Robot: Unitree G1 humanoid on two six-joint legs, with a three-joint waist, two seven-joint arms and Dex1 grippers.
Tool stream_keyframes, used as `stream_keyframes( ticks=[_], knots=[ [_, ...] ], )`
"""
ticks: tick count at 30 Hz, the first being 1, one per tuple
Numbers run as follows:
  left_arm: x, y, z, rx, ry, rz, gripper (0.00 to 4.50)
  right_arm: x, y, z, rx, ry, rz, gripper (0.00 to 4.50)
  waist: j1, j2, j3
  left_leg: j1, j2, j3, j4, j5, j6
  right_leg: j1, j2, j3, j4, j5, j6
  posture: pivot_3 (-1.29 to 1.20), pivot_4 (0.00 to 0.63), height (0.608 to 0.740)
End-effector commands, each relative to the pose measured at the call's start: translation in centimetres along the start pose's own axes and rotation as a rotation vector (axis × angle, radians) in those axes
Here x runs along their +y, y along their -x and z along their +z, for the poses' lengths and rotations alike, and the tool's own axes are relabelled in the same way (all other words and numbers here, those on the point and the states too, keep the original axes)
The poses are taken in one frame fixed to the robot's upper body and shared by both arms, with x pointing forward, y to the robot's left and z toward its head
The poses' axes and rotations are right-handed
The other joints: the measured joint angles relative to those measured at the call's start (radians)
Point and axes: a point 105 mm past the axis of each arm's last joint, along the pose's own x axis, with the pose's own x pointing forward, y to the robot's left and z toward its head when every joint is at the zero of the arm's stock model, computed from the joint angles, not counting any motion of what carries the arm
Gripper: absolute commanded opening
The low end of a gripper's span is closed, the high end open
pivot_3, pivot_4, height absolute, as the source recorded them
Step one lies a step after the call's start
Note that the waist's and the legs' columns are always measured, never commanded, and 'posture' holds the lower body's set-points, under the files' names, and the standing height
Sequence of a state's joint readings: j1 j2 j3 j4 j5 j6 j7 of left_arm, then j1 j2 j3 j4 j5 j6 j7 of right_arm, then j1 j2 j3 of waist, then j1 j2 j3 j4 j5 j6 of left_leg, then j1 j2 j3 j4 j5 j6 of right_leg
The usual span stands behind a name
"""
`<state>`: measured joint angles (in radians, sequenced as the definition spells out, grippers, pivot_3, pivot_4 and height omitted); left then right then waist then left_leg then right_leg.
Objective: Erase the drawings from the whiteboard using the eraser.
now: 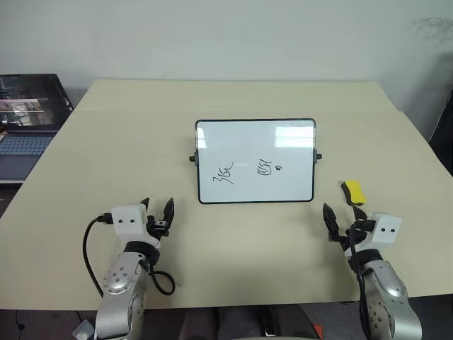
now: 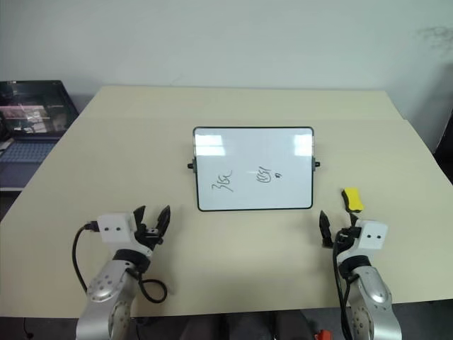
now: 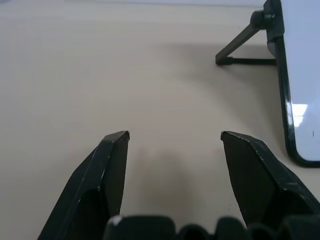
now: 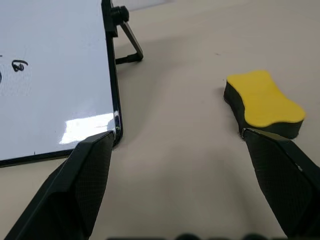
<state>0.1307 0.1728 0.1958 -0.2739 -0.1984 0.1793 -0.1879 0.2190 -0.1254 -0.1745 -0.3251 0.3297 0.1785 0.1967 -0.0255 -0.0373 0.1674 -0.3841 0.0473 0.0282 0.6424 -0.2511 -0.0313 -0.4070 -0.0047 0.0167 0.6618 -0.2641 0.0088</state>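
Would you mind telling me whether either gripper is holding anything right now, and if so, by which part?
Nothing is held. The left gripper and right gripper are both open, and the eraser lies untouched on the table.

Markings on the whiteboard [image 1: 255, 161]: no legible text.
The drawings [image 1: 245, 171] are black hand-drawn scribbles on the lower half of the board, toward 6 o'clock from its centre: one at the 7 o'clock side, one near 6 o'clock, and a tiny mark just beside the latter; none reads as a definite letter, number or sign. The laptop screen [image 1: 32, 101], at 10 o'clock, is too small to read.
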Motion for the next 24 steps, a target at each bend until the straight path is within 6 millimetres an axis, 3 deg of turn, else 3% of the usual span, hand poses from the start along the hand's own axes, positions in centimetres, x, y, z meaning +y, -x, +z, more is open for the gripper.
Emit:
stream_keyframes(
  ticks=[1, 15, 19, 24],
  knots=[
    [-0.3, -0.5, 0.9, -0.048, -0.014, -0.018, 3.19, -0.3, -0.4, 1.6, -0.056, 0.058, -0.003, 4.5, 0.0, 0.0, 0.0, 0.0, 0.0, 0.0, 0.0, 0.0, 0.0, 0.0, 0.0, 0.0, 0.0, 0.0, 0.0, 0.0, 0.15, 0.74],
    [-1.0, -1.6, 1.8, -0.076, -0.01, -0.032, 3.19, -1.3, -1.6, 4.0, -0.101, 0.084, -0.039, 4.5, -0.001, 0.0, 0.0, 0.0, 0.0, 0.001, 0.0, 0.0, 0.0, 0.0, 0.0, 0.001, 0.0, 0.0, 0.0, 0.0, 0.15, 0.74],
    [-1.1, -1.8, 3.1, -0.103, -0.038, -0.1, 3.19, -1.4, -2.3, 6.0, -0.145, 0.101, -0.036, 4.5, -0.002, 0.0, 0.0, 0.0, 0.0, 0.0, 0.0, 0.0, 0.0, 0.0, 0.001, 0.001, 0.001, 0.0, 0.0, 0.0, 0.15, 0.74],
    [0.9, -2.1, 6.2, -0.158, -0.048, -0.146, 3.19, -2.6, -3.8, 8.5, -0.167, 0.13, -0.059, 4.5, -0.002, 0.0, 0.0, 0.0, 0.0, 0.001, 0.0, 0.0, 0.0, 0.0, 0.003, 0.0, 0.001, 0.0, 0.0, 0.0, 0.15, 0.74]
  ],
)
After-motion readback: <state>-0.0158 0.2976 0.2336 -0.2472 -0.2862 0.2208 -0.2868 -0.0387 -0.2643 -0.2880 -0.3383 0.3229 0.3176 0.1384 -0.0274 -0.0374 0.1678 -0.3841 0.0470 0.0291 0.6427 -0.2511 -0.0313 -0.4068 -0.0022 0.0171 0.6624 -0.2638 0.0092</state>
